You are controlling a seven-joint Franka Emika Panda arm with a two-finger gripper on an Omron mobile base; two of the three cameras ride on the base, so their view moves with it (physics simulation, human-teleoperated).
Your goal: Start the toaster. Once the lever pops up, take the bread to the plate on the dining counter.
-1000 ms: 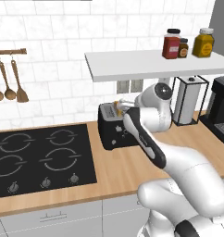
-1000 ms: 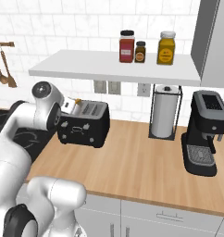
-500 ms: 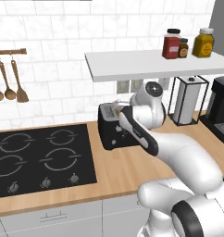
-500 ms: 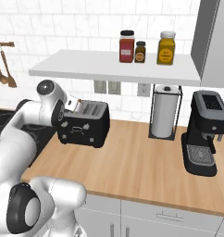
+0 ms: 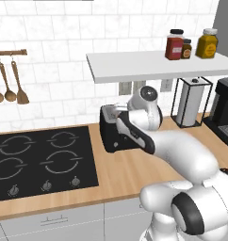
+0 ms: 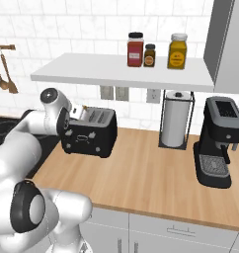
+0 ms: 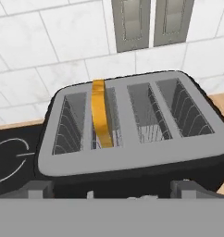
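Note:
The glossy black toaster [image 6: 92,133] stands on the wood worktop against the tiled wall; my forearm covers part of the toaster [image 5: 109,134] in the left base view. The bread [image 7: 101,118], with a golden-orange crust, stands on edge in the second slot from the left of the toaster [image 7: 132,152] and sticks up above the top; the bread [image 6: 83,112] also shows from the right base. My gripper [image 7: 113,192] is open, fingertips wide apart, just in front of and above the toaster's front edge. My gripper [image 6: 69,126] sits by the toaster's left front. The plate and the dining counter are out of view.
A black hob [image 5: 40,160] lies left of the toaster. A paper towel holder [image 6: 176,123] and a black coffee machine [image 6: 218,141] stand to the right. A white shelf [image 6: 116,71] with jars hangs low over the toaster. Wooden utensils [image 5: 12,84] hang far left.
The arm has shifted slightly left and closer to the toaster's front. The gripper has stayed open and the bread has stayed in its slot.

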